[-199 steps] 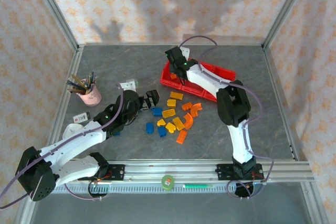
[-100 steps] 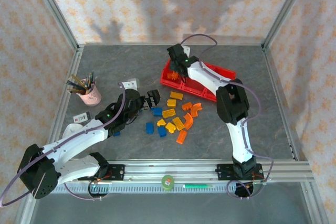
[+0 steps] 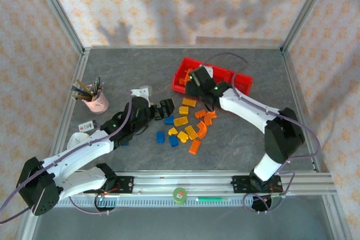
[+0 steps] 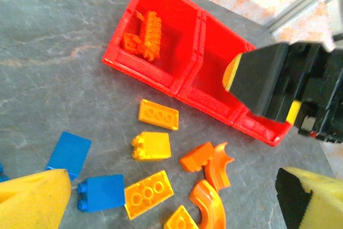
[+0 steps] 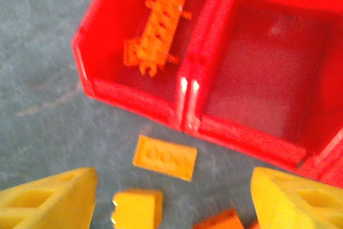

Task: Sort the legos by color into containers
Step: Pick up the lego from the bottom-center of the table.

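Red bins [image 5: 185, 100] hold orange bricks [image 5: 155, 30] in their left compartment, plain from the right wrist; overhead the right arm [image 3: 247, 111] covers the middle bin. The right claw [image 5: 171, 202] and left claw [image 4: 174, 199] gape empty over loose legos [image 3: 185, 126] on the table [image 3: 112, 71]. A pink pencil cup [image 3: 98, 102] stands at the left.

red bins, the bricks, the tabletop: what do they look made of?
Red bins: moulded plastic, glossy, with bright highlights along the rims and sloped walls.
Yellow brick on the table and orange brick lying in a bin: hard plastic, smooth with a slight sheen and crisp moulded studs.
Tabletop: grey with marble-like veining, matte. Probably a printed laminate or mat; can't tell which.
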Robot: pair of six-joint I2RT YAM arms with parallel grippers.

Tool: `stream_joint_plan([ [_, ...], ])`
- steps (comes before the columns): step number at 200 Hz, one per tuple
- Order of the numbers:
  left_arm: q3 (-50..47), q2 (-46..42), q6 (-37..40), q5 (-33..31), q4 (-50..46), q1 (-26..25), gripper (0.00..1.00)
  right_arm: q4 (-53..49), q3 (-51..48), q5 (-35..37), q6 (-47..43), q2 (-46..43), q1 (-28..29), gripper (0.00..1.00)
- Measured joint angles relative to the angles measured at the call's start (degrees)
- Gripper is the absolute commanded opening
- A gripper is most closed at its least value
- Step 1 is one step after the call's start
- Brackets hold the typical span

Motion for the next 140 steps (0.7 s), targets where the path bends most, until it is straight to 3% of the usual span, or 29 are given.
stream_joint_plan([
  [74,-3.7,-0.9,-3.3,-1.1,0.0,-8.5,0.99,-0.7,-18.1,0.2,7.8,-10.1,6.8,0.85],
  [140,-6.1,-1.1,-5.9,-1.9,0.9,-9.7,0.99,1.1,-27.2,-1.0,14.9,-11.9,8.2,0.78],
])
